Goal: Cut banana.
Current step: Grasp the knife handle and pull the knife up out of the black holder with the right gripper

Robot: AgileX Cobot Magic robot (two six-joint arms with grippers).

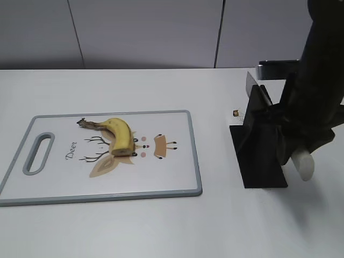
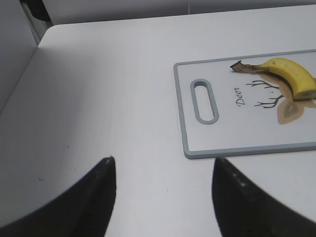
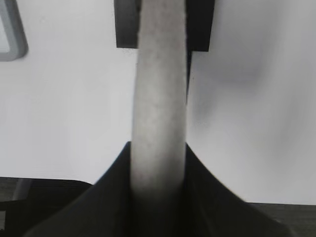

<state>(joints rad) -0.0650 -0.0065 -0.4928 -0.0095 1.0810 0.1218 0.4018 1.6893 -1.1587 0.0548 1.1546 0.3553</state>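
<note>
A yellow banana (image 1: 119, 134) with a cut end lies on the white, grey-rimmed cutting board (image 1: 54, 183) at the left. It also shows in the left wrist view (image 2: 291, 74), on the board (image 2: 237, 133). My right gripper (image 1: 290, 150) is shut on the knife's white handle (image 1: 304, 164) at the black knife stand (image 1: 260, 161). The right wrist view shows the handle (image 3: 160, 89) clamped between the fingers (image 3: 158, 148). My left gripper (image 2: 163, 163) is open and empty over bare table, left of the board. It is out of the exterior view.
A small brown bit (image 1: 235, 113) lies on the table left of the stand. A grey wall runs along the table's far edge. The board's corner (image 3: 10, 29) shows in the right wrist view, top left.
</note>
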